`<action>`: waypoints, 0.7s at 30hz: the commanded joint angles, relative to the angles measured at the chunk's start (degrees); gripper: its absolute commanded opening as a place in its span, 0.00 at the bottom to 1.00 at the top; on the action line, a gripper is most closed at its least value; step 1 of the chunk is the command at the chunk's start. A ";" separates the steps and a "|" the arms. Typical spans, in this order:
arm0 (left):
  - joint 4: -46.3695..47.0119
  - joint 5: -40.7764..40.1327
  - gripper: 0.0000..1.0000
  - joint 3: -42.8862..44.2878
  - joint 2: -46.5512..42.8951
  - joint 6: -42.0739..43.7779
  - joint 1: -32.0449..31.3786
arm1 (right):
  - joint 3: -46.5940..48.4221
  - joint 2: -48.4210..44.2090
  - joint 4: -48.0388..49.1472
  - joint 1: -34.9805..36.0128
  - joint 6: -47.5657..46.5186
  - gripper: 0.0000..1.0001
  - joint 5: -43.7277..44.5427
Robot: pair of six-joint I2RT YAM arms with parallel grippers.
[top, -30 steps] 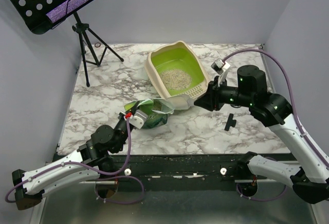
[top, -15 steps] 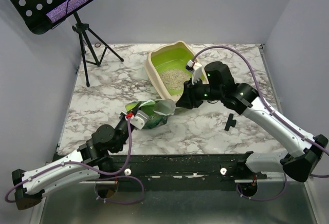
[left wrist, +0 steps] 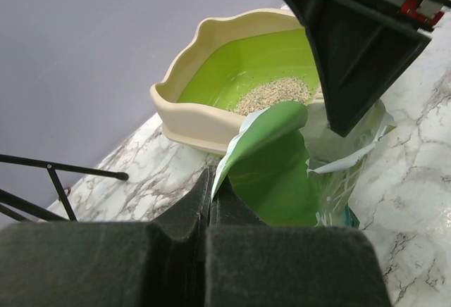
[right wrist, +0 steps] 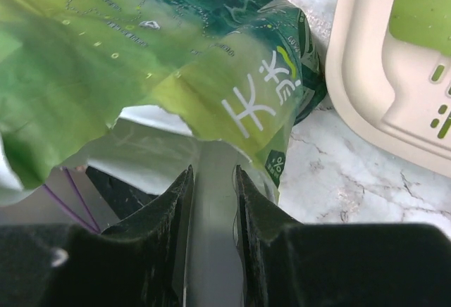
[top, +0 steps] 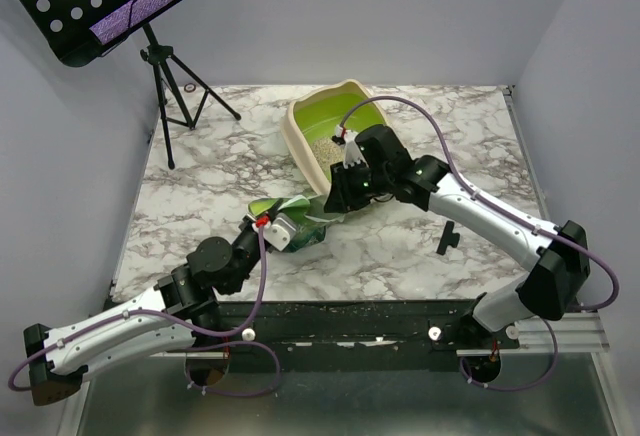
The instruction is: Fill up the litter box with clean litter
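The litter box (top: 292, 138) sits toward the back of the marble tabletop (top: 400, 256), with a patch of litter (left wrist: 275, 92) on its green floor. Just in front of it lies a crumpled green bag (left wrist: 282, 173). The left pincer (left wrist: 210, 180) is clamped shut on the bag's flap. The right pincer (right wrist: 213, 170) is partly open at the bag's torn mouth; I cannot tell whether it grips anything.

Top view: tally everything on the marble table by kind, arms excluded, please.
beige-rimmed, lime-green plastic litter box: 1
patch of pale grey litter granules: 1
crinkly green printed litter bag: 1
black tripod music stand: 1
small black part: 1
Total: 5
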 commanded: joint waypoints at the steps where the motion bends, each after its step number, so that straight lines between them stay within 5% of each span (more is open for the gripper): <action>1: -0.05 2.21 0.00 1.87 0.82 -1.68 -0.17 | -4.06 2.46 2.94 0.08 4.04 0.00 3.51; 21: 0.13 1.59 0.00 1.52 1.18 -1.15 -0.17 | -22.34 2.03 38.35 -1.86 25.83 0.00 -21.18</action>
